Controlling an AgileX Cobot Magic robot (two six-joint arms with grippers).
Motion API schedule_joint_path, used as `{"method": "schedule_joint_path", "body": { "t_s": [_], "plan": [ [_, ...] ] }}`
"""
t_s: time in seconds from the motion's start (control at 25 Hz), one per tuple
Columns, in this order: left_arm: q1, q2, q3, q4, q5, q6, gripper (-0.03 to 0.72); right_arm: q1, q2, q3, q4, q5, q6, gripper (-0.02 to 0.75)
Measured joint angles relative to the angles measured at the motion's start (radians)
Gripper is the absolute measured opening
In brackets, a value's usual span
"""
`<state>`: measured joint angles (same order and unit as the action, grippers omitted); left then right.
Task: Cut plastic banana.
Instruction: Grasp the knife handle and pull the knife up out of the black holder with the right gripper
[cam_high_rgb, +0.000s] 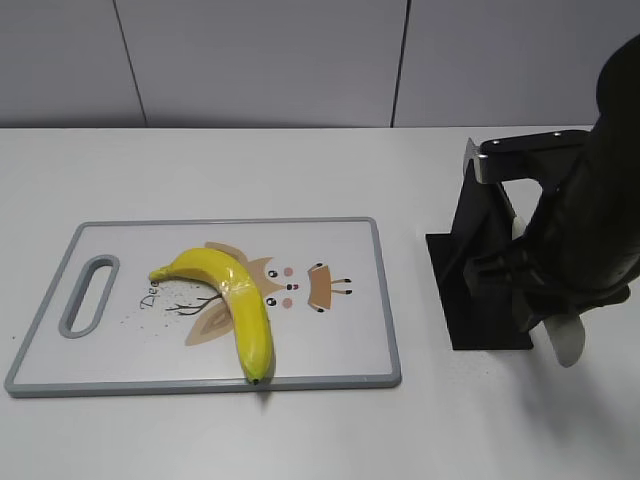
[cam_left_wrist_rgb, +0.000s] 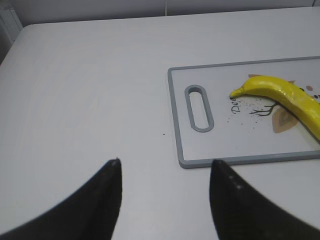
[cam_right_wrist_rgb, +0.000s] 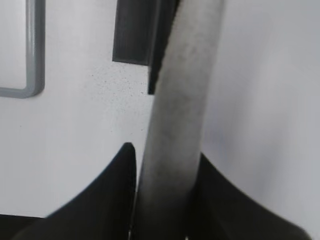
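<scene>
a white table (cam_high_rgb: 300, 440) fills most of the exterior view, with a grey panelled wall (cam_high_rgb: 260, 60) behind it across the top of the frame. at the lower left of that view a white cutting board (cam_high_rgb: 340, 350) with a grey rim and a slotted handle at its left end is laid flat, a cartoon print showing on its middle. the right arm (cam_high_rgb: 600, 200), black and bulky, is seen coming down from the upper right corner of the exterior view, bent over a black knife stand (cam_high_rgb: 480, 300) that sits at centre right, well apart from the board. the right gripper (cam_right_wrist_rgb: 167, 175) is closed on a pale grey knife (cam_right_wrist_rgb: 182, 100), whose long body runs up between the two dark fingers (cam_right_wrist_rgb: 120, 175) in the right wrist view; in the exterior view a rounded pale end of it is seen below the gripper at the lower right. the plastic banana (cam_high_rgb: 235, 300) is lying on the board just left of its middle, curved, its greenish stem tip toward the handle slot and its dark end at the board's near edge. the left gripper (cam_left_wrist_rgb: 165, 200) is held above bare table at the bottom of the left wrist view, its two black fingers spread wide with nothing between them, the board and banana lying at the right of that frame.
</scene>
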<state>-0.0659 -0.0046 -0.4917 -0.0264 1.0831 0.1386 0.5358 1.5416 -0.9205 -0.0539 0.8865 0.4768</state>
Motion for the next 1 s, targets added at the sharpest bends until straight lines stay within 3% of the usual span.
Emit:
{"method": "schedule_joint_path", "body": {
  "t_s": [0.08, 0.48, 1.0],
  "plan": [
    [0.000, 0.000, 0.000, 0.000, 0.000, 0.000, 0.543, -0.004, 0.000, 0.000, -0.007, 0.004, 0.033, 0.194],
    [0.000, 0.000, 0.000, 0.000, 0.000, 0.000, 0.543, -0.004, -0.013, 0.000, -0.002, 0.003, 0.055, 0.191],
    [0.000, 0.000, 0.000, 0.000, 0.000, 0.000, 0.543, -0.004, -0.208, 0.000, -0.014, 0.005, 0.114, 0.190]
  ]
}}
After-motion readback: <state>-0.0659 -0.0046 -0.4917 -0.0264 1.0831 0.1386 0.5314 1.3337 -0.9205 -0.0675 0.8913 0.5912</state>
